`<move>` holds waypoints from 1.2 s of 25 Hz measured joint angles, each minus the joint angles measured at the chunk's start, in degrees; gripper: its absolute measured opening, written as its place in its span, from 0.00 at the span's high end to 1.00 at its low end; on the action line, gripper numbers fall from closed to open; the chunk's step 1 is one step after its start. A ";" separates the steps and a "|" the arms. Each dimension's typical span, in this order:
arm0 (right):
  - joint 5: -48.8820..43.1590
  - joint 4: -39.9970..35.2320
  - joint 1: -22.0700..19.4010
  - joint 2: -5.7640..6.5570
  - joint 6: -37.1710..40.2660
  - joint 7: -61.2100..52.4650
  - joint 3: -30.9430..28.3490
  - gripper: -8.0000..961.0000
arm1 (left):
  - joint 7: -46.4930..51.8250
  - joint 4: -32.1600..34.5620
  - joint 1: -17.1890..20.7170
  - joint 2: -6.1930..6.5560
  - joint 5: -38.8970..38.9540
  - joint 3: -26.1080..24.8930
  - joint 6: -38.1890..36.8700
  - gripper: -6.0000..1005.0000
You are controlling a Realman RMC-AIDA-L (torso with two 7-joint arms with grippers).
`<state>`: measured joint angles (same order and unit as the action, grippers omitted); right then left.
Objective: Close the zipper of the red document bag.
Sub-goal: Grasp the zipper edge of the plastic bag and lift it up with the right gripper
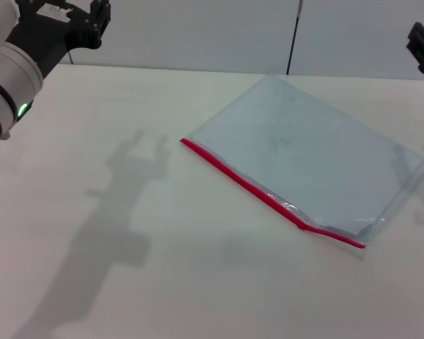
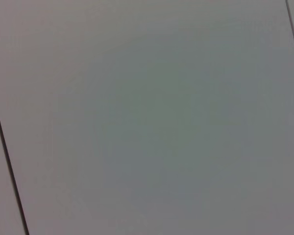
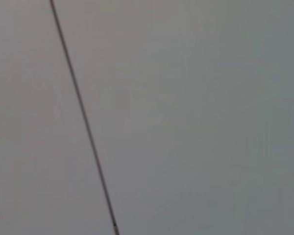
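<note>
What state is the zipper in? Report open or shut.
Partly open, it seems: the zipper gapes near the robot's-right end of the pale blue-grey document bag, around a small kink. The slider's exact spot cannot be told. Both grippers are raised, away.

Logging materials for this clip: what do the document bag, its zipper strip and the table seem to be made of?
The document bag looks like thin, translucent, pale blue-grey plastic with a soft sheen and slight wrinkles. The zipper seems to be a bright red plastic strip along one long edge. The table shows a matte off-white surface, possibly laminate.
</note>
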<state>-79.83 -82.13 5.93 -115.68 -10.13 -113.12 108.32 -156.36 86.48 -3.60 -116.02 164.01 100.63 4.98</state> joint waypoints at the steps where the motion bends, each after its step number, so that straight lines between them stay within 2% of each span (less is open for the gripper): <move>1: -0.16 -0.08 -0.08 -0.03 0.80 0.19 -0.39 0.37 | 0.00 0.00 0.00 0.00 0.00 0.00 -0.04 0.55; 10: -1.15 0.46 0.04 -0.23 0.81 3.17 -0.71 0.37 | 0.00 0.00 -0.06 0.00 0.00 -0.02 -0.14 0.55; 14: -1.06 0.44 -0.13 -0.24 4.02 2.94 -1.31 0.37 | 0.00 0.00 -0.08 0.00 0.00 -0.07 -0.15 0.55; 17: -1.13 0.55 -0.15 -0.10 12.16 3.06 -3.75 0.37 | 0.00 0.00 -0.09 0.06 -0.10 -0.09 -0.22 0.55; 21: -2.57 0.29 -1.19 -0.03 30.84 3.17 -11.89 0.37 | -0.15 0.02 -0.02 0.19 -0.41 -0.09 -0.30 0.55; 24: -7.80 -0.28 -1.39 -0.19 42.49 2.94 -16.40 0.37 | -0.37 0.04 0.00 0.20 -0.53 -0.09 -0.34 0.55; 30: -19.29 -3.61 -1.66 -0.31 52.71 2.27 -19.06 0.36 | -0.55 -0.15 -0.08 0.31 -0.65 -0.20 -0.41 0.55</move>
<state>-99.12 -85.74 4.27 -115.99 42.58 -110.86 89.27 -156.91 86.33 -3.69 -115.71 163.36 100.43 4.57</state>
